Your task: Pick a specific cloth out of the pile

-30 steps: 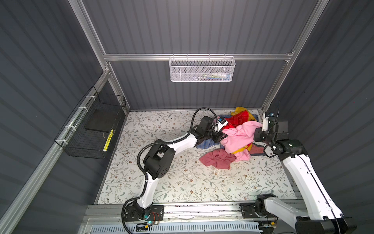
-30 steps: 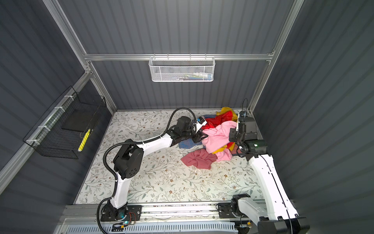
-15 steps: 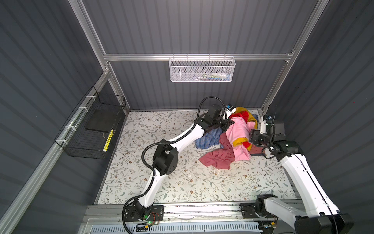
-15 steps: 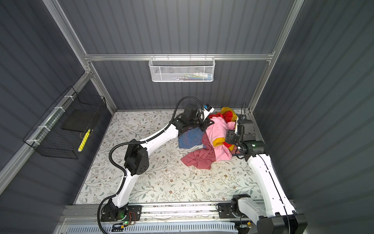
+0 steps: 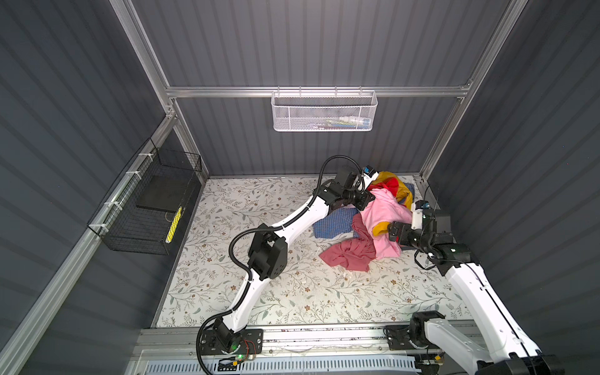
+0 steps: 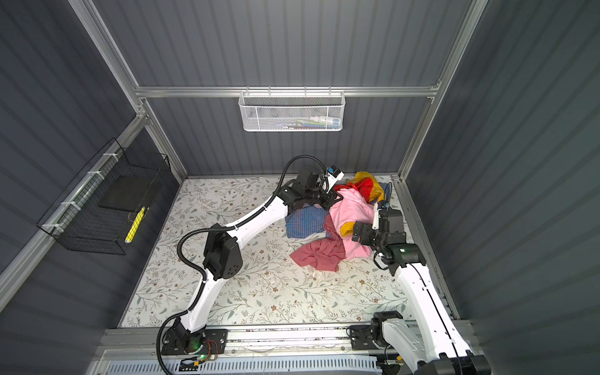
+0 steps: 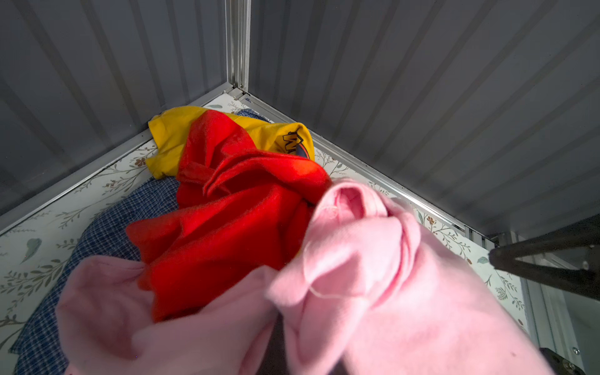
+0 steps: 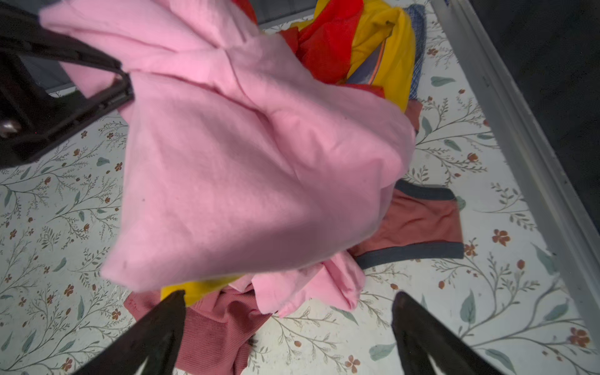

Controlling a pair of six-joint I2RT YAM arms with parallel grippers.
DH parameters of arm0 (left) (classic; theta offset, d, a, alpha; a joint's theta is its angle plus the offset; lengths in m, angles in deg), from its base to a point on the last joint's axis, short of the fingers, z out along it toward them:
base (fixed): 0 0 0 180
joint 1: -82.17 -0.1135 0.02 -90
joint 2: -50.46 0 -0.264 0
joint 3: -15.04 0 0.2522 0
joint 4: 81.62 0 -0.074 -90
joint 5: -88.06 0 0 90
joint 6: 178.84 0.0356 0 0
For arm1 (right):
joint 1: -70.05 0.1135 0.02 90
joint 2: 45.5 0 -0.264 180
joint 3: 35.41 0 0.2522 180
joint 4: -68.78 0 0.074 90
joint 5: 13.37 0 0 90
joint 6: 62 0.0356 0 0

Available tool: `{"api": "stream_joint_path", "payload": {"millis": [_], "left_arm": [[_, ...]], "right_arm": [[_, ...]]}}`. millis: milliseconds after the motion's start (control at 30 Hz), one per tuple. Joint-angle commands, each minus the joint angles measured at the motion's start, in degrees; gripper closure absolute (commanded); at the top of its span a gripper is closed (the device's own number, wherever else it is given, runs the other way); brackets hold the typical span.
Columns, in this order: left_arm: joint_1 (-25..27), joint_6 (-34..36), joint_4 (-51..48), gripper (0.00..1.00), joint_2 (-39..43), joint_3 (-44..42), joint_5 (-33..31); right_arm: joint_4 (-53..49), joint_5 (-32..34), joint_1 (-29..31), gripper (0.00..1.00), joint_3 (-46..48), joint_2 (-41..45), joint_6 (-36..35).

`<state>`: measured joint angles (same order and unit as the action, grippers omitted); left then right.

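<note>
Our left gripper (image 8: 125, 89) pinches the pink cloth (image 5: 384, 211), which hangs over the pile (image 5: 394, 188) at the back right. Our right gripper (image 8: 289, 295) stands wide, empty. On the yellow cloth (image 7: 259, 131) we read only "W".

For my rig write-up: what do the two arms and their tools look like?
The left arm and right arm share glossy white link shells and black joint housings. A black corrugated cable hose loops along the left arm. The left tool and right tool are black, with tapering pointed fingers. A white block with a blue part tops each wrist.
</note>
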<state>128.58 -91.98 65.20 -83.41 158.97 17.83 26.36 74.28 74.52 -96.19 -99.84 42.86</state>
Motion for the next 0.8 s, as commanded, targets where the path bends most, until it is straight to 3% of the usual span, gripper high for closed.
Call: {"api": "stream_joint_path", "payload": {"millis": [0, 333, 500, 633, 767], "left_arm": [[0.30, -1.95, -0.03, 1.00, 4.24, 4.26, -0.49], [0.34, -7.49, 3.13, 0.92, 4.53, 1.33, 3.36], [0.30, -7.16, 2.49, 0.85, 5.94, -2.21, 2.11], [0.32, -7.75, 4.68, 0.89, 8.29, -4.92, 1.94], [0.18, -8.22, 6.67, 0.97, 11.27, -7.17, 2.09]], "right_arm": [[5.97, -4.05, -0.23, 0.01, 1.93, 0.38, 2.33], [18.99, -7.10, -0.25, 0.01, 7.51, -4.79, 8.09], [22.96, -8.83, -0.18, 0.02, 9.73, -5.78, 10.06], [22.90, -5.60, -1.63, 0.11, 10.96, -10.75, 8.93], [25.66, -8.47, -4.69, 0.19, 11.07, -18.74, 9.19]]}}
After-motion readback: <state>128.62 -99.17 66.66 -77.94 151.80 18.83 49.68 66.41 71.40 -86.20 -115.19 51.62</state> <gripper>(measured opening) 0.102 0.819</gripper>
